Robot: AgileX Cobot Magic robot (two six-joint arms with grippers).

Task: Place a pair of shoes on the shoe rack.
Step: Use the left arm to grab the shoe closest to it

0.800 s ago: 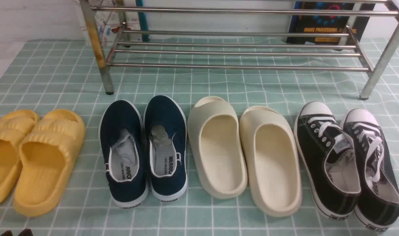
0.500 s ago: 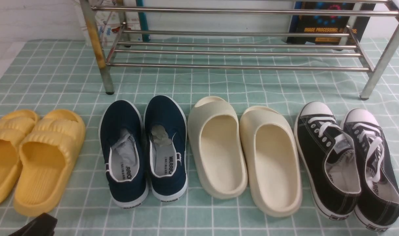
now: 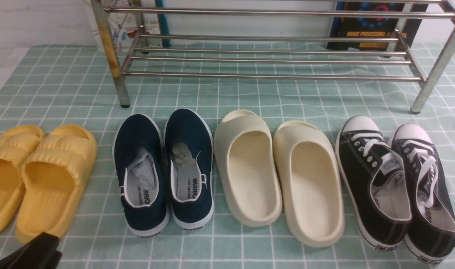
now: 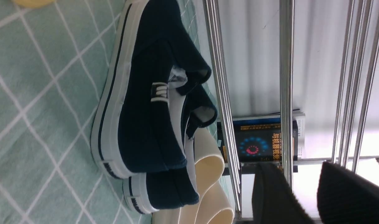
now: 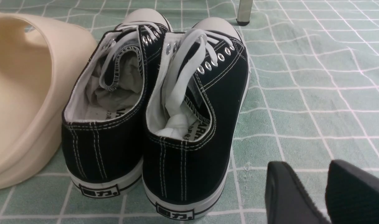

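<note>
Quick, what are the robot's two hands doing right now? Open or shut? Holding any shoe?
Left gripper: open, holding nothing.
Right gripper: open, holding nothing.

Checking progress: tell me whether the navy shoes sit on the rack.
No, the navy shoes rest on the checked mat before the shoe rack.

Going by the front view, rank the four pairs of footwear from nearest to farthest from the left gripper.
1. Yellow ridged foam slippers, far left, beside the left gripper.
2. Navy-blue canvas slip-on shoes, left of centre.
3. Cream moulded slippers, centre.
4. Black lace-up canvas sneakers, far right.
</note>
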